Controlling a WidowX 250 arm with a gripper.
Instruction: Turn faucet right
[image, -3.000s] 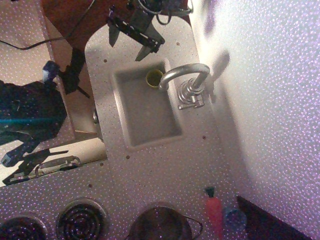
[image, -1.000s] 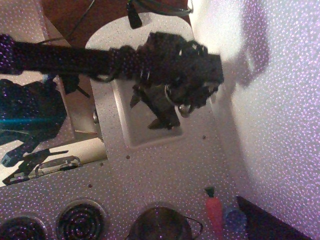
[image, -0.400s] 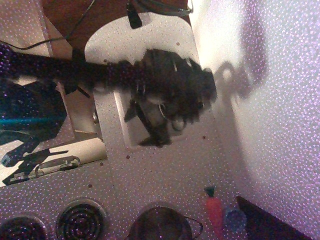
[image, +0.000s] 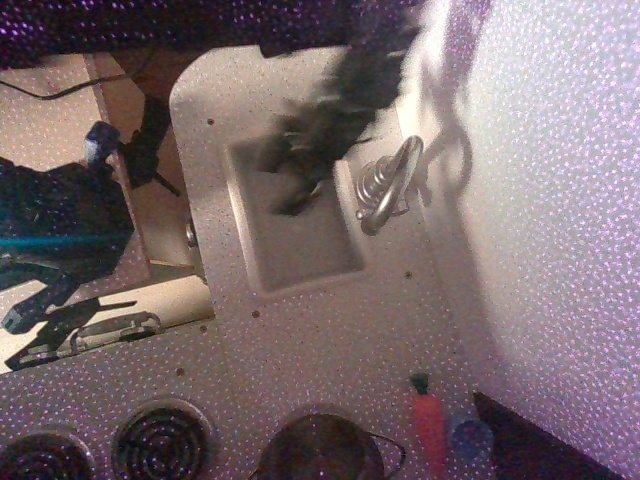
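The faucet (image: 388, 186) is a shiny silver tap on the counter at the right rim of the sink (image: 300, 262). Its curved spout runs along that rim and ends near the sink's right edge, not over the middle of the basin. My gripper (image: 286, 178) is a dark motion-blurred shape over the basin, left of the faucet and apart from it. The blur hides how the jaws stand. The arm stretches from the gripper up to the top edge of the frame.
A white wall stands right of the faucet. A toy carrot (image: 428, 424) and a blue object (image: 468, 437) lie on the counter at the bottom right. A metal pot (image: 322, 452) and stove burners (image: 160, 440) are along the bottom edge.
The gripper has pulled up and left off the faucet. The spout, which reached left over the sink 3 s ago, now lies along the sink's right rim.
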